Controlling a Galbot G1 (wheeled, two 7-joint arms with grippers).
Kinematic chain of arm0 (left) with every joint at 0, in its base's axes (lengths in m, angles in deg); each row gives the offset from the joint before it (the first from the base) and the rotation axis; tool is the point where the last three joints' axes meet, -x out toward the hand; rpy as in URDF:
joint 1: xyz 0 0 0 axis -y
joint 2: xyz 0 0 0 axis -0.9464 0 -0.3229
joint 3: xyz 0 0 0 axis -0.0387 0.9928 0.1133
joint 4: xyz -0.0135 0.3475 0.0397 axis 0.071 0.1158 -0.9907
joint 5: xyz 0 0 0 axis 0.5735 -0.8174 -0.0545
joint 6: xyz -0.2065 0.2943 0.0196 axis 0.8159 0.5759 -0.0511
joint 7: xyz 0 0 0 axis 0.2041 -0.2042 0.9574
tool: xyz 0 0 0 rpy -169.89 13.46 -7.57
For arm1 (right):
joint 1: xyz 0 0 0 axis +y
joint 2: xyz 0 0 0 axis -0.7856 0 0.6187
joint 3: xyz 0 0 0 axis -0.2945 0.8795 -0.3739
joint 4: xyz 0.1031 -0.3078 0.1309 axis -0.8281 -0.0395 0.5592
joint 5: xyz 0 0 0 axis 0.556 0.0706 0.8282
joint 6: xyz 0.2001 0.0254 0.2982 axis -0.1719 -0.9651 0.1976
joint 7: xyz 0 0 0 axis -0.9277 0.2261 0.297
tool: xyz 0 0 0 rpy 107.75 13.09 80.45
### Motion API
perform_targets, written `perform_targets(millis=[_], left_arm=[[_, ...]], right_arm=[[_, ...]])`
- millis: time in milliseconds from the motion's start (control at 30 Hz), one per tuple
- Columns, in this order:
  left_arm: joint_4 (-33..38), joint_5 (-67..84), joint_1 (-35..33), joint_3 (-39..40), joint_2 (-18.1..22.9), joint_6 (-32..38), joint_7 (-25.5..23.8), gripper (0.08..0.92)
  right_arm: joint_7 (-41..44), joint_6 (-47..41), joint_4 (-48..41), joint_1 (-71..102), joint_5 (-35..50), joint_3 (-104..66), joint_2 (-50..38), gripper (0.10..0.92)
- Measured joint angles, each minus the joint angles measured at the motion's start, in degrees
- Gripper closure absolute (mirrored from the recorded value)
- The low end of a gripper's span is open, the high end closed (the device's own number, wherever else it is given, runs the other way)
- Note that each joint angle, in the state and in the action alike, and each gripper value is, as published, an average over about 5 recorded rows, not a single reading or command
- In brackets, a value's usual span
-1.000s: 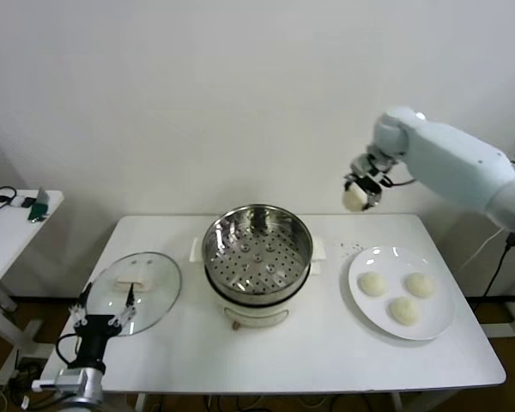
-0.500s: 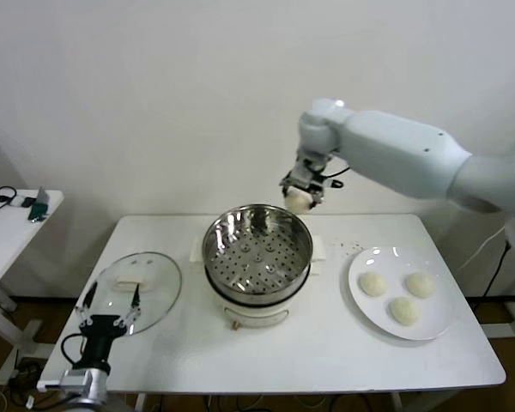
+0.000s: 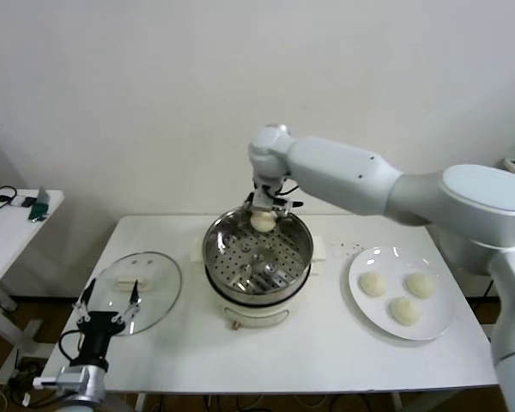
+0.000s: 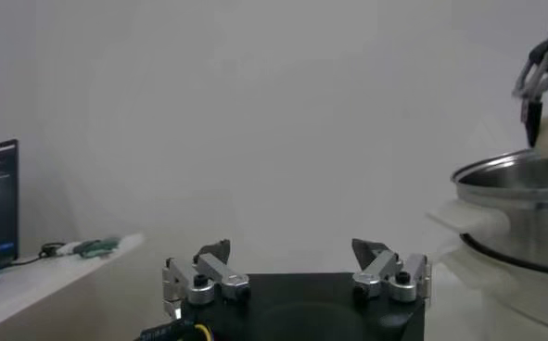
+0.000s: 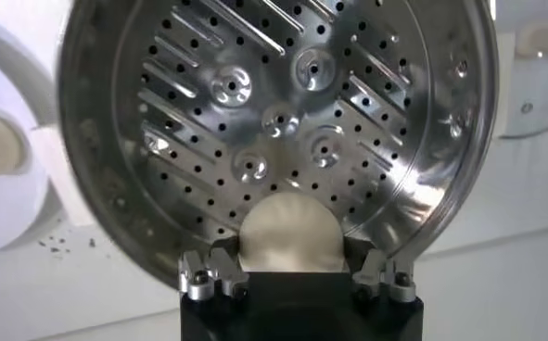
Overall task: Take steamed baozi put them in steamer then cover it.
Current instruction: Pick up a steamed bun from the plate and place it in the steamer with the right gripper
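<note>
My right gripper (image 3: 263, 213) is spread wide around one off-white baozi (image 3: 263, 221) (image 5: 290, 233) and holds it just above the far rim of the steamer (image 3: 257, 249). The steamer's shiny perforated tray (image 5: 283, 120) lies bare below the bun. Three more baozi (image 3: 372, 283) (image 3: 420, 284) (image 3: 403, 310) rest on the white plate (image 3: 442, 322) at the right. The glass cover (image 3: 136, 290) with its cream bar handle lies flat on the table at the left. My left gripper (image 3: 108, 307) (image 4: 292, 259) hovers open at the cover's near edge, with nothing between its fingers.
The white table (image 3: 326, 360) carries the steamer in the middle, the plate at the right and the cover at the left. A small side table (image 3: 9, 223) with cables stands beyond the left edge. A white wall closes off the back.
My right arm has swung left with the baozi, from above the plate's far side to over the steamer's rear rim, and lowered. The left gripper has barely moved.
</note>
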Motion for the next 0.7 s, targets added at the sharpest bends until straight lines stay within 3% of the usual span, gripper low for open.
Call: perform_targets(millis=[400,700], left_arm=[[-0.20,0.25,-0.02,0.33,0.04,-0.28,0.07,0.177],[-0.16,0.35,-0.06,0.24,0.05,-0.27,0.12,0.177]], right_arm=[[-0.33,1.03,-3.42,3.84,-3.32,-0.07,2.78,0.296],[-0.57,1.73,-4.31,4.52,-3.99,-0.59,3.01,0.204]])
